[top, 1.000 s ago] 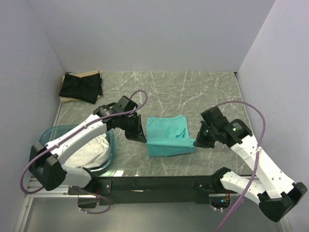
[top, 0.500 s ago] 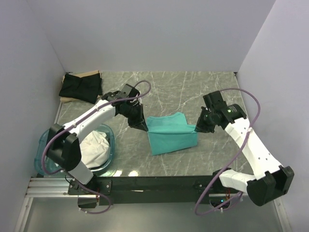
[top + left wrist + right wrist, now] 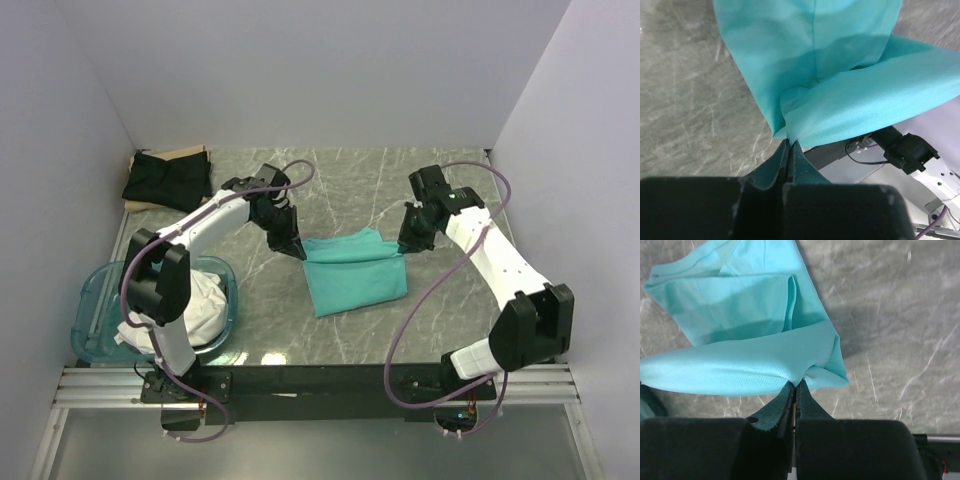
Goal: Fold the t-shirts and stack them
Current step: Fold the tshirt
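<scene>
Near the middle of the top pic, the mint-teal t-shirt (image 3: 355, 272) is lying on the marble table (image 3: 400, 190), w/ its near edge being held up off it. The left gripper (image 3: 296, 250) is pinching the left end of that edge, fingers squeezed tight on the cloth. The right gripper (image 3: 404, 250) is doing the same at the right end, also clamped on cloth.

So the shirt is stretching btw the two, its long side running left to right across the frame. Some of the rest is trailing down toward the lower edge of the pic. Neither arm is nearer; each is holding one end. I'm guessing the next move is carrying the held edge down over the flat part, so both ends are needing to go together or the fold is going crooked.

Hard to tell: the wrist pics aren't showing how many layers are caught. Sleeves & neck aren't showing clearly. At the upper left, a black t-shirt (image 3: 168, 180) is sitting on a cardboard sheet (image 3: 185, 152), hiding most of it. At the lower left, white t-shirts (image 3: 195, 300) are bunching in the blue plastic tub (image 3: 90, 290), w/ the left arm covering part; can't count them.
</scene>
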Controlling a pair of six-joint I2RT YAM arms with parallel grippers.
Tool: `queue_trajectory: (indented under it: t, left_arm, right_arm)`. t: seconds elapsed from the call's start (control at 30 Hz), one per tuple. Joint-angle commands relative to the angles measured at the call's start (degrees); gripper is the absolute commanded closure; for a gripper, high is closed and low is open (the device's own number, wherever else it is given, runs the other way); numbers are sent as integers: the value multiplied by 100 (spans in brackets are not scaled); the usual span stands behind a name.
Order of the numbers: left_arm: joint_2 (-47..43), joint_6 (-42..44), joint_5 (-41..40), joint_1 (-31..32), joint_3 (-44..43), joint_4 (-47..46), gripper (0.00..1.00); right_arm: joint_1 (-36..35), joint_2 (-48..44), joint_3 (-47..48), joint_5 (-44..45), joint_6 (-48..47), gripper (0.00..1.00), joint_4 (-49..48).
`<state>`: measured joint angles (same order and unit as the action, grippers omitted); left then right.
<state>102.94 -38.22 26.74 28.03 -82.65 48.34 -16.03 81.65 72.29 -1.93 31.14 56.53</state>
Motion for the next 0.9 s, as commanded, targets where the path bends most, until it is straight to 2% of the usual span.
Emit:
queue_trajectory:
  t: [0.0,0.87]
  left_arm:
    - [68,192,-73,-210,-251,150,100]
    - [1510,403,279,-861,-1016,-26,100]
  right_arm:
    - [153,271,417,334,-327,100,-239]
    - [320,2434,1586,211,-749,100,-687]
